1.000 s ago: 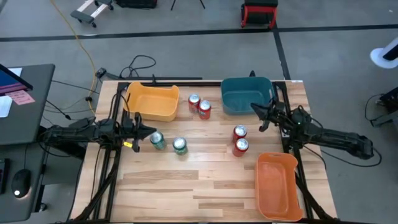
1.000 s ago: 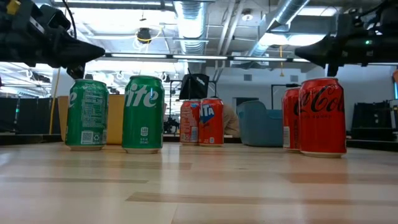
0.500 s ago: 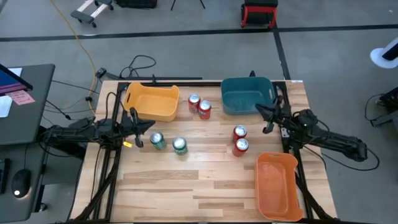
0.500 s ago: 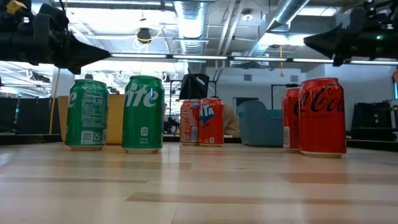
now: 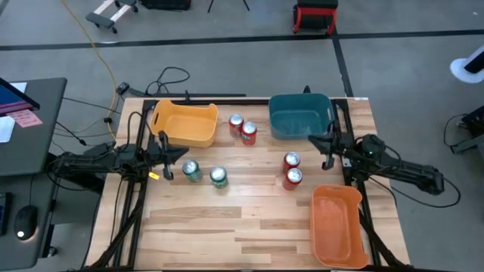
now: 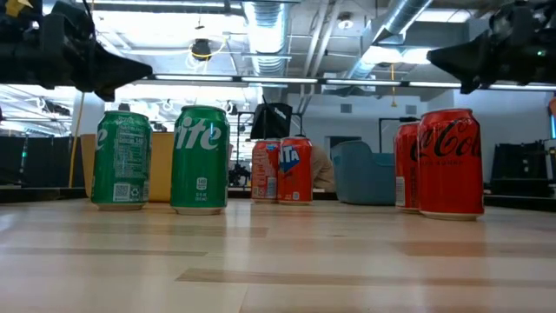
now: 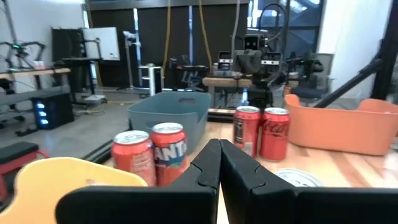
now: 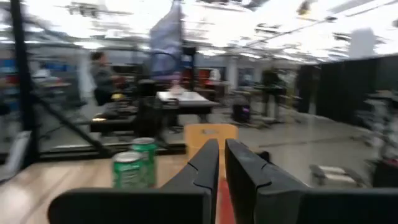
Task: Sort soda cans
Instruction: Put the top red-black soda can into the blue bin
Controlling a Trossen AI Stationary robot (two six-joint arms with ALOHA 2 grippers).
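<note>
With both pincers empty, the left clenched and the right slightly open, above the wooden bench (image 5: pixel 227 227), the left pincer (image 5: pixel 175 159) beside the two green cans (image 5: pixel 204 174) and the right pincer (image 5: pixel 319 146) near a red pair (image 5: pixel 292 168), a descent unopened risks toppling cans; the far red pair (image 5: pixel 243 127) stands partly hidden at bench level.

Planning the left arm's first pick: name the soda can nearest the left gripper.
The green can farther left of the two green ones, just right of the left gripper. The other green can stands farther right; the red cans are farther still.

Four red cans (image 5: pixel 249 133), two green cans (image 5: pixel 218 177).
</note>
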